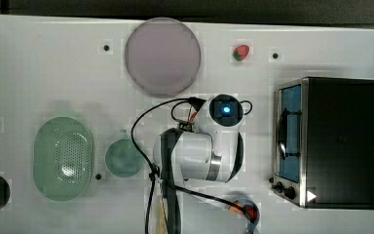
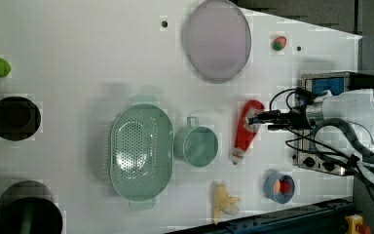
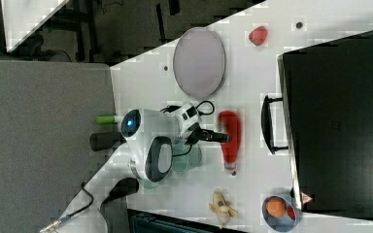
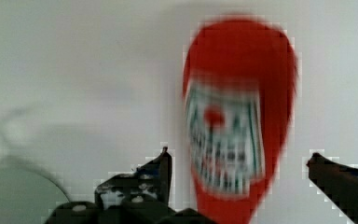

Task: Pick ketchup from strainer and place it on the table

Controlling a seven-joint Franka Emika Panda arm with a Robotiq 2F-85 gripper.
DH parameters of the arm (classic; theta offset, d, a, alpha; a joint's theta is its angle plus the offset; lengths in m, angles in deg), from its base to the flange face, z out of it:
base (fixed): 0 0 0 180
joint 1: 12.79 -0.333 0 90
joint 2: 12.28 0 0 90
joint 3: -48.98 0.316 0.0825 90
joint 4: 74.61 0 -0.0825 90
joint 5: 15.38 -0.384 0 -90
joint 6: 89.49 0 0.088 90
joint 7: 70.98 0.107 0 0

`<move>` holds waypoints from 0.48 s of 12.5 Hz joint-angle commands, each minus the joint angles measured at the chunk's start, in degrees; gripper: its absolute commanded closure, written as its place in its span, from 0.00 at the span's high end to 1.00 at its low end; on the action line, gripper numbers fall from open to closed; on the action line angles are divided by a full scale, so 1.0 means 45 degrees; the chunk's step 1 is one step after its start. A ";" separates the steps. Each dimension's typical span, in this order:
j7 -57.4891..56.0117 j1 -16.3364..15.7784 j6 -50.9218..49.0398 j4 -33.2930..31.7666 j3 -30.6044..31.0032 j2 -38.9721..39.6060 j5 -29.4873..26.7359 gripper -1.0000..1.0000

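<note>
The ketchup is a red squeeze bottle with a white label, and it lies flat on the white table. It sits between the teal cup and the toaster oven, well to the left view's right of the pale green strainer, which holds nothing. My gripper hangs just over the bottle's wide red end. In the wrist view the gripper is open. A black finger stands on each side of the ketchup with a gap to the bottle on both sides. In the right view the gripper points at the bottle.
A greyish-purple plate and a strawberry lie at the far side. A toaster oven stands at the top view's right. A banana and a blue bowl sit near the front edge. Dark cups stand at the left view's left.
</note>
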 commanded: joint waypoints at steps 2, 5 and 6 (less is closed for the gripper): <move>0.0133 -0.0047 -0.0307 0.0531 0.0139 -0.1684 -0.0023 1.00; 0.2345 -0.0045 -0.2261 0.1518 0.0109 -0.3161 -0.0023 1.00; 0.3405 -0.0045 -0.3057 0.1958 0.0073 -0.3622 -0.0022 1.00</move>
